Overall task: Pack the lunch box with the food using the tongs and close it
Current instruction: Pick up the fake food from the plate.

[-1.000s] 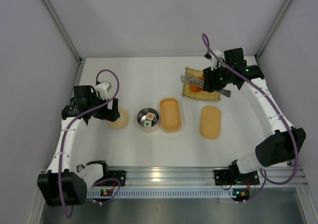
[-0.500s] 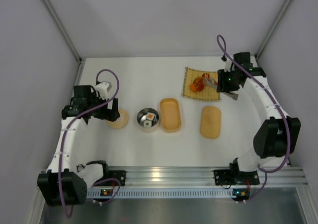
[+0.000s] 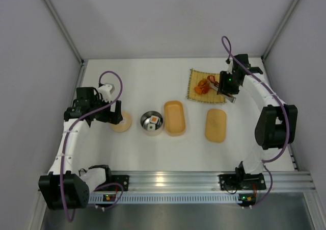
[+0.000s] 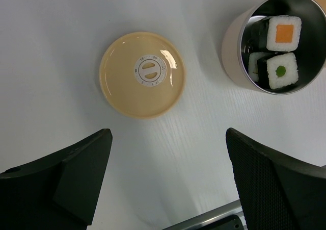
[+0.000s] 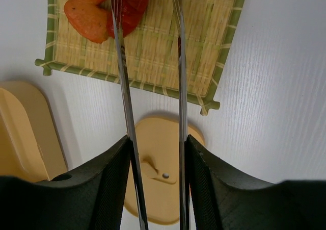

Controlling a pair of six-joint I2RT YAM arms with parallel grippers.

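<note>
Right wrist view: tongs (image 5: 124, 87) lie with long axis 6 to 12 o'clock. Their tips are cut off at the top edge, over the shrimp pieces (image 5: 94, 16) on the bamboo mat (image 5: 163, 51). Right gripper (image 5: 158, 141) pinches both blades, its forearm reaching toward 11 o'clock. Left gripper (image 4: 168, 148) hangs wide open. Lunch box (image 3: 174, 118) sits open at table centre.
</note>
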